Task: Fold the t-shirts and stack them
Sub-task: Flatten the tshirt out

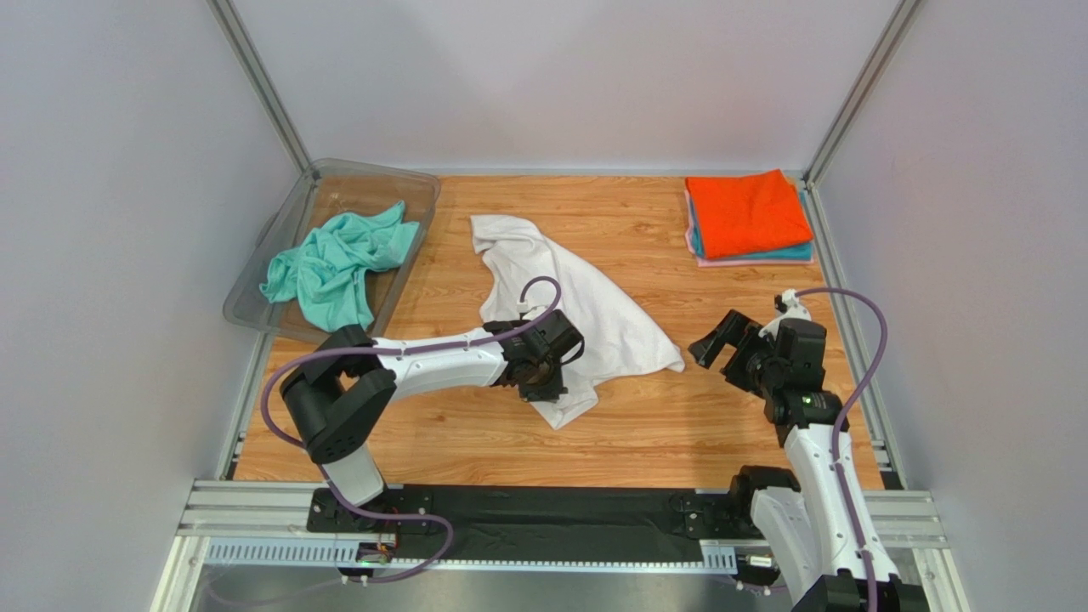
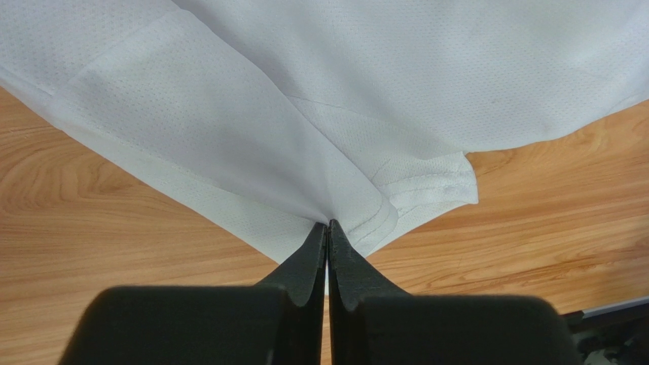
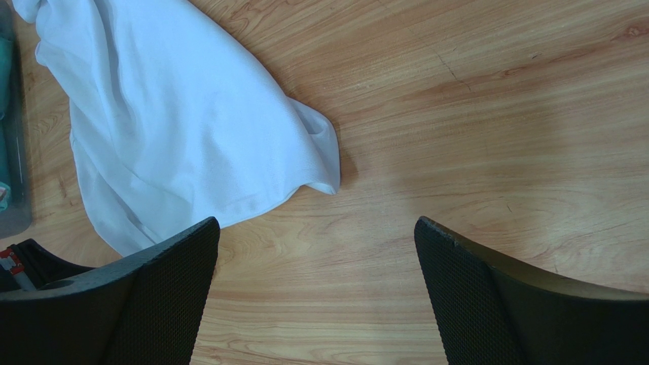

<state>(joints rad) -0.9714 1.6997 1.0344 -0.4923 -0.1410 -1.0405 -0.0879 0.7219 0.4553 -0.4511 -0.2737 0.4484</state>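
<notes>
Left gripper [image 2: 327,226] clenched, jaws pressed together on a thin pinch of the white t-shirt [image 2: 396,84], at the cloth's nearest edge; a stitched hem corner lies just right of the fingertips; the rest of the shirt spreads away ahead of the gripper, rumpled, lying on the desk [image 2: 91,228]. Right gripper [image 3: 314,228] released, jaws wide, nothing between them, hanging over bare wood; the shirt's closest corner sits ahead and to its left, apart from both fingers. Farther out: a mint-green t-shirt [image 1: 339,262] bunched in a clear tray [image 1: 383,179], well ahead and left of the left gripper; a folded stack well ahead of the right gripper, orange t-shirt [image 1: 747,211] on top, teal [image 1: 794,254] and pink [image 1: 696,250] edges beneath. Step in hand looks like drawing the white shirt out flat for folding; the bite seems shallow, so a slow lift would suit, watching for slip; the right gripper likely ought to take a matching corner so the cloth tensions evenly and does not drag into a rope. Hidden or unclear: how much cloth sits inside the jaws, and whether one layer or two; collar and sleeves lost in the rumple; in the overhead view the left wrist covers the grasp point; the lower stacked shirts show only as slivers.
</notes>
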